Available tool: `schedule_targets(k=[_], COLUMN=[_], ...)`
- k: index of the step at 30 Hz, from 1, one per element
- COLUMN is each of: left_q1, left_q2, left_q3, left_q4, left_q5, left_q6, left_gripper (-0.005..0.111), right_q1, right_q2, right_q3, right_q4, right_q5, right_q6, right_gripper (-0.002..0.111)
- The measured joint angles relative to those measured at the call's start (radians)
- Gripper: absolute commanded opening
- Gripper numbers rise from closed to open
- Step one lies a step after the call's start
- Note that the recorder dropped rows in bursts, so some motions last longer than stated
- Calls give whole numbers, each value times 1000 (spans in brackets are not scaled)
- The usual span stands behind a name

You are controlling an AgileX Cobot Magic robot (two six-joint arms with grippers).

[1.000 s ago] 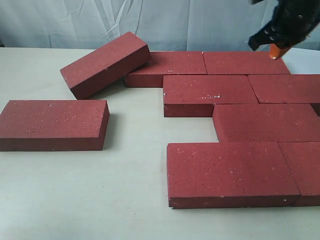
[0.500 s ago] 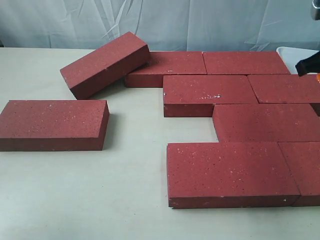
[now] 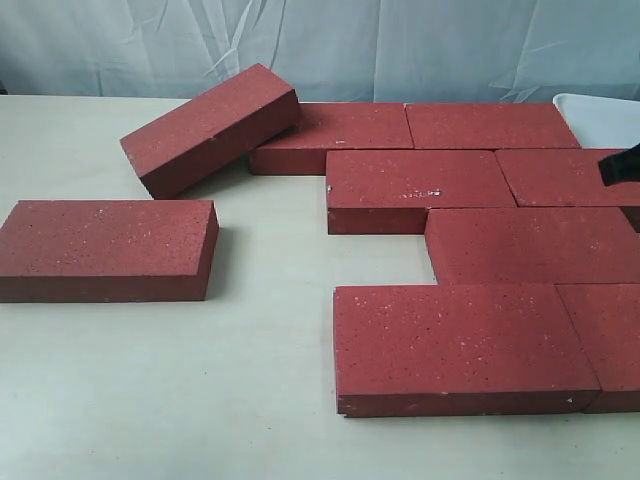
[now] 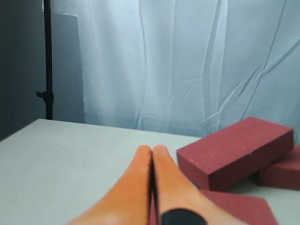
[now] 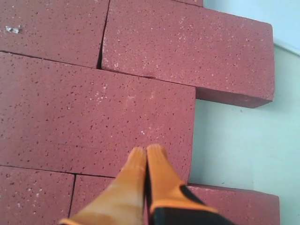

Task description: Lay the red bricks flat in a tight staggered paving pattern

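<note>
Several red bricks lie flat in staggered rows at the right, among them a front brick (image 3: 460, 340) and a second-row brick (image 3: 420, 185). One brick (image 3: 210, 128) is tilted, leaning on the back row brick (image 3: 340, 128). Another brick (image 3: 105, 248) lies alone at the left. My left gripper (image 4: 152, 149) is shut and empty, high over the table near the tilted brick (image 4: 236, 150). My right gripper (image 5: 146, 150) is shut and empty above a paved brick (image 5: 93, 122). Only a black part of the right arm (image 3: 622, 165) shows in the exterior view.
A white container (image 3: 600, 110) stands at the back right behind the bricks. A pale curtain (image 3: 320, 45) closes off the back. Bare table (image 3: 270, 260) separates the lone brick from the paved rows. A dark stand (image 4: 47, 61) rises beyond the table's far corner.
The right arm has moved level from the upper right corner and drawn off toward the right edge, so only a black tip remains in view. No brick has moved.
</note>
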Motion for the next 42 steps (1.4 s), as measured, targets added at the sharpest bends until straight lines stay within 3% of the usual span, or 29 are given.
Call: schedule_targets(k=[4,8,11,14,16,18,23,30,34,36,41,42], left_q1=[0,0,0,0,0,0,0,-132,-225,-264,-291,-293], left_q2=[0,0,0,41,115,223,525,910,1068,1138,1280,1304], left_q3=[0,0,-24,-122,-210,-309,-527,-676,-729,-742,-745,-745], left_q4=[-195,-323,-334,-293,-186,-47,254,293,289,287,260,255], left_q5=[-53,-236,-389,-446,-437,-338,85,431,530,547,564,564], left_q6=[-47,-78,-144,-181,-188,-193,-149,184,385,523,948,1001], left_gripper=[0,0,0,0,0,0,0,0,2,11,64,67], right_q1=[0,0,0,0,0,0,0,0,0,0,0,0], right_q2=[0,0,-1,-2,-2,-2,-2,-2,-2,-2,-2,-2], right_q3=[0,0,0,0,0,0,4,4,4,4,4,4], right_q4=[0,0,0,0,0,0,0,0,2,2,2,2], right_q5=[-4,-7,-7,-8,-8,-8,-10,-10,-10,-12,-13,-13], right_q6=[0,2,2,2,2,2,2,4,4,4,4,4], right_gripper=[-1,-1,-1,-1,-1,-1,-1,-1,-1,-1,-1,-1])
